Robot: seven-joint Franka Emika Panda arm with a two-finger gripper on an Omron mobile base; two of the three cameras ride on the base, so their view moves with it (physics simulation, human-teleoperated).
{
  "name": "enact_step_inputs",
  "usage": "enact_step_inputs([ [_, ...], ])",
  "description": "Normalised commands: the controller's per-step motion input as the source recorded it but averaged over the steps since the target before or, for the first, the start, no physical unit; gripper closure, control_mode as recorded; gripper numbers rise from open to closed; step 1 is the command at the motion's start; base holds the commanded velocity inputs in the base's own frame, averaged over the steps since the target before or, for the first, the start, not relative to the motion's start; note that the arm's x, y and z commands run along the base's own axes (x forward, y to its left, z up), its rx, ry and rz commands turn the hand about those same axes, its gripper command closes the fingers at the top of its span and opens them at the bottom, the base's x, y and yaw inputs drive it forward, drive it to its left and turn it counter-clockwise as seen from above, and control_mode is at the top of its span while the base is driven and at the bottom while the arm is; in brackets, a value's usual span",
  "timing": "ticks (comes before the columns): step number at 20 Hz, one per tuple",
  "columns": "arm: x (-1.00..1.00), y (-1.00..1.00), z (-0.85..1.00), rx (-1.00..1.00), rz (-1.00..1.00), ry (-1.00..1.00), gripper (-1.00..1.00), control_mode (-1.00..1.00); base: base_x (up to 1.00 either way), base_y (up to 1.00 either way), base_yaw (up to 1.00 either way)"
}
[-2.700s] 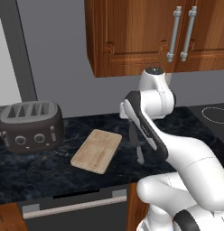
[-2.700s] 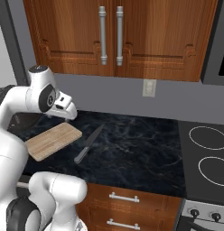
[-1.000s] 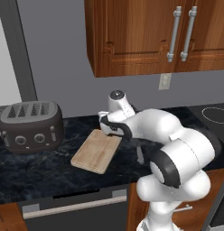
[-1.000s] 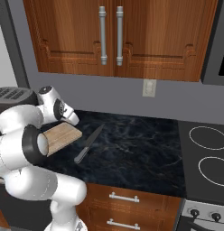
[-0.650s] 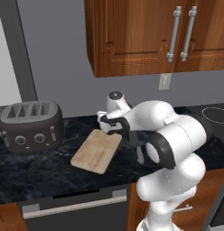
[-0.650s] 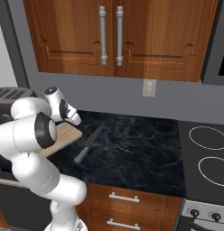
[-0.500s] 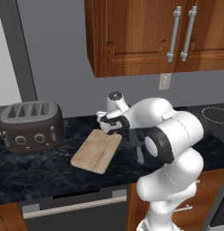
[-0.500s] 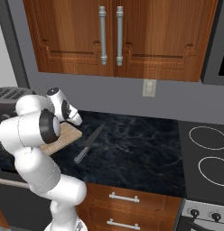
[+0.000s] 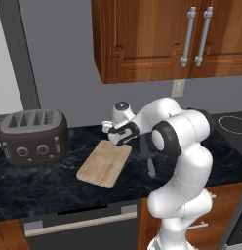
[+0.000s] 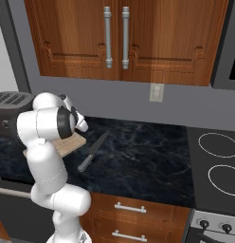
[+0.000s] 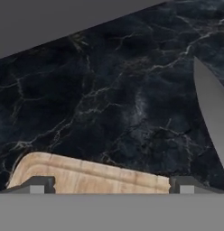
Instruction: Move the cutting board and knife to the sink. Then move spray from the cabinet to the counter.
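The light-tan cutting board [image 9: 104, 163] lies on the black counter [image 9: 54, 183], to the right of the toaster. My gripper [image 9: 114, 140] hangs low over the board's far end. In the hand view the board [image 11: 91, 176] sits at the bottom, and my gripper [image 11: 111, 186] is open, its fingertips [image 11: 39, 184] wide apart just above the board's end. The knife [image 10: 93, 151] lies on the counter right of the board, and its grey blade [image 11: 213, 113] shows at the right of the hand view. The wall cabinet [image 10: 114, 38] is shut. The sink and the spray are out of view.
A dark toaster [image 9: 32, 135] stands at the left of the counter. A stove top [image 10: 219, 166] lies at the right. The cabinet's silver bar handles [image 10: 115, 35] hang above the work area. My own arm [image 10: 46, 128] hides part of the board in the right base view.
My hand has swung left and down from above the counter to the board's far end, and has barely shifted in the last second. Board and knife lie where they were.
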Motion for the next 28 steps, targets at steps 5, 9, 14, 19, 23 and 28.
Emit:
enact_step_inputs([
  [5,0.42,0.04,-0.13,0.01,0.00,0.00,-1.00,-1.00,0.00,0.00,0.00],
  [9,0.32,0.12,-0.21,0.00,0.00,0.00,-1.00,-1.00,0.00,0.00,0.00],
  [14,0.30,0.10,-0.17,0.00,0.00,0.00,-1.00,-1.00,0.00,0.00,0.00],
  [19,0.27,0.02,-0.14,0.02,0.01,0.00,-1.00,-1.00,0.00,0.00,0.00],
  [23,0.17,0.00,-0.15,0.02,0.02,0.00,-1.00,-1.00,0.00,0.00,0.00],
  [28,0.11,0.00,-0.18,0.05,0.02,0.00,-1.00,-1.00,0.00,0.00,0.00],
])
